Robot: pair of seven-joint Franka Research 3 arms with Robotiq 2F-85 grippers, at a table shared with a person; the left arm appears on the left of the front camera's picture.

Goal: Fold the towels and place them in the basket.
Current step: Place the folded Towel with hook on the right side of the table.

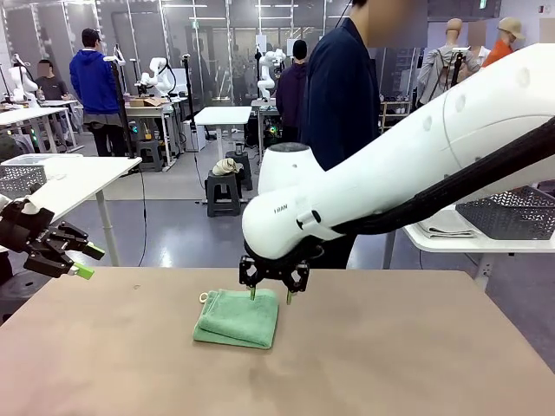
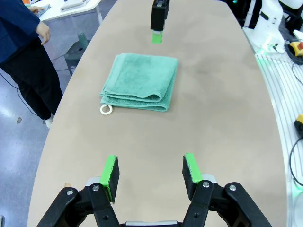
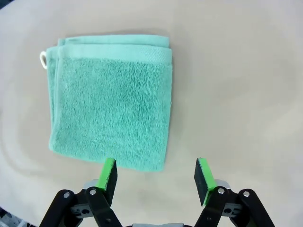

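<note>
You have one mint-green terry towel (image 1: 237, 319) lying flat near the middle of the surface (image 1: 390, 347). It is folded into a thick, layered square, and its white loop (image 1: 204, 297) pokes out at the 10 o'clock corner. The dark grey mesh basket (image 1: 512, 212) stands at 3 o'clock on a white side table (image 1: 451, 241).

Bare table (image 1: 416, 347) surrounds the folded towel (image 1: 238, 319); right claw (image 1: 270, 297) hovers at its right edge

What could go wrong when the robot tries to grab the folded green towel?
1. The right claw hangs open at the towel's edge, one pad over cloth, the other over bare table. Closing there might pinch only the top layer.
2. The layers lie loose, so lifting by one edge could let the fold fall open.
3. The left claw sits far off, so it probably couldn't catch a sagging side.
</note>
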